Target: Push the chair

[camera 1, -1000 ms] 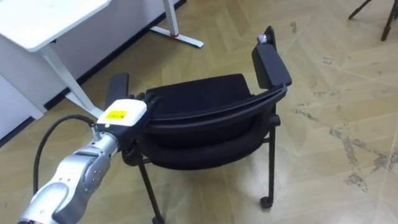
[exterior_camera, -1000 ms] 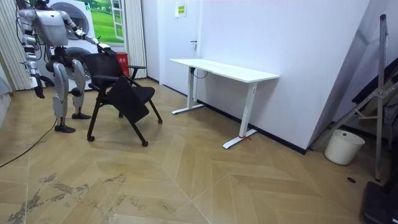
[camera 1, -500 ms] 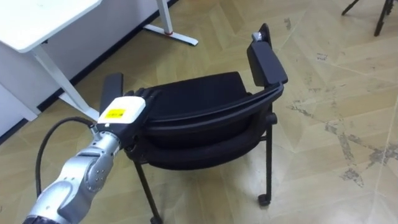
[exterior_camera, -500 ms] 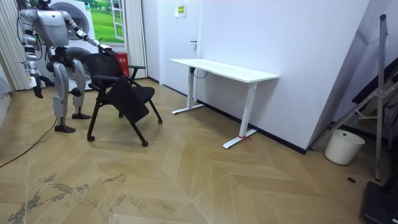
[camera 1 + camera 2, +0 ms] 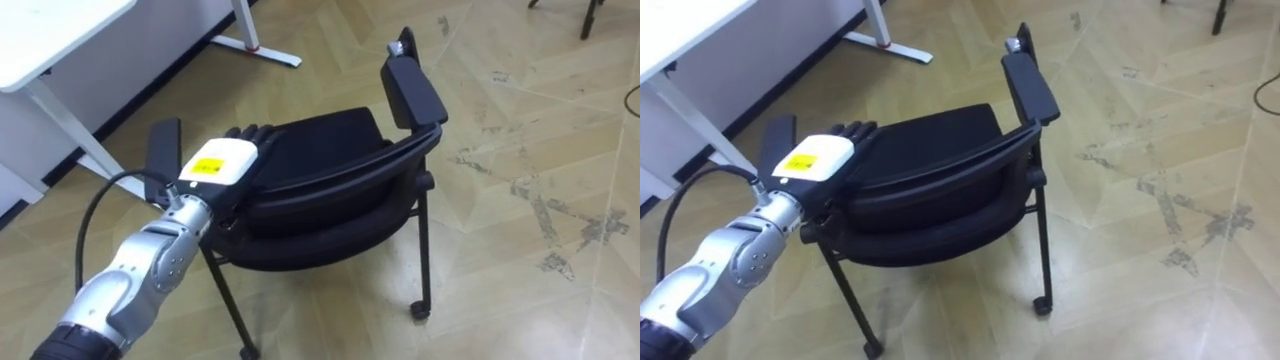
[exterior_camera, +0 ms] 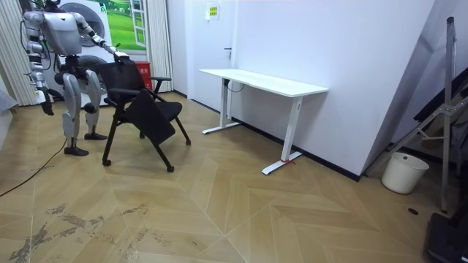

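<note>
A black chair point(image 5: 320, 150) on castors stands in front of me, its curved backrest point(image 5: 345, 178) nearest and its seat facing away. My left hand point(image 5: 222, 163) lies on the backrest's left end with its dark fingers point(image 5: 250, 134) reaching out over the top edge, fairly straight. In the right eye view the same hand point(image 5: 810, 158) rests on the chair point(image 5: 930, 140). From the room view I stand behind the chair point(image 6: 142, 109), left arm stretched to it, left hand point(image 6: 121, 55) on its top. My right hand point(image 6: 47, 109) hangs at my side.
A white desk point(image 5: 50, 40) stands ahead on the left, one of its floor feet point(image 5: 255, 50) just beyond the chair. The room view has that desk point(image 6: 263, 82) along the wall and a white bucket point(image 6: 404, 172) far off. Bare parquet lies right of the chair.
The eye view has shifted, so the chair sits a little higher and further left in it. My left hand stays on the backrest. In the room view nothing has visibly moved.
</note>
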Controlling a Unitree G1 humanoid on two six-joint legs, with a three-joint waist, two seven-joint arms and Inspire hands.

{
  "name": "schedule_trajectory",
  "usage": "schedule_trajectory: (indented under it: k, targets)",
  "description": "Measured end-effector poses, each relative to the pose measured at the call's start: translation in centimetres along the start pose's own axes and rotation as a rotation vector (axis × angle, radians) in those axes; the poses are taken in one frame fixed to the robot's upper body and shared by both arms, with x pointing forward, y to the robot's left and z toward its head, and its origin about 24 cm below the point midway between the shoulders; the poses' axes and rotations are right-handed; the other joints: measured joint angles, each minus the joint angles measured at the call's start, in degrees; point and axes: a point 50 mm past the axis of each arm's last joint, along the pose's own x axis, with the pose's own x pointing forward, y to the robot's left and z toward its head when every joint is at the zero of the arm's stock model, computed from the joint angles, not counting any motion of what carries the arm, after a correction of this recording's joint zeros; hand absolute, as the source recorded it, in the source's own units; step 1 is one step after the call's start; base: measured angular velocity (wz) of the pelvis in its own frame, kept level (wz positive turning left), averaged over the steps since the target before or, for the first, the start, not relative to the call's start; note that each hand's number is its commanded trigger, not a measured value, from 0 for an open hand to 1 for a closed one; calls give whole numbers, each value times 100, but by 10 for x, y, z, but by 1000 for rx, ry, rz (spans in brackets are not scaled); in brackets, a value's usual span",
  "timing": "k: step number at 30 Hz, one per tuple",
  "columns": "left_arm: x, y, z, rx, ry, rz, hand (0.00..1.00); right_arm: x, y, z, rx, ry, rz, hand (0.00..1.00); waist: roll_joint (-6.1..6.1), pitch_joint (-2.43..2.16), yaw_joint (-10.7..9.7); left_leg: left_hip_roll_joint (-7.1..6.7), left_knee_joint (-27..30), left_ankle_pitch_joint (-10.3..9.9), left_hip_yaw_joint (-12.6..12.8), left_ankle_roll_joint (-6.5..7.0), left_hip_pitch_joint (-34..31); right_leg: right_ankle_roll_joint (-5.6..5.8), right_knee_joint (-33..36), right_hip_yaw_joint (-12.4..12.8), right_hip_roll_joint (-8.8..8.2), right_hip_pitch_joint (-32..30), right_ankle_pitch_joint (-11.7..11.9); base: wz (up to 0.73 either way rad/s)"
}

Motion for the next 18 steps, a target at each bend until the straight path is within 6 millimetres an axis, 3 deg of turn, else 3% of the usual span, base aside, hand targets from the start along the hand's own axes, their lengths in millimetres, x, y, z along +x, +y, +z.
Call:
schedule_trajectory:
  k: [8,18]
  targets:
    - [0,-2,21,44,-106,-31,100,0,-2,4,-1,-21,-24,0,46,-6,-55,0,0,0,-1,0,16,0,1,5,-1,19,1,0]
    - [1,-2,24,36,-100,-22,100,0,-3,2,11,-14,-36,0,48,14,-119,0,0,0,3,0,49,0,-6,8,-1,42,1,0]
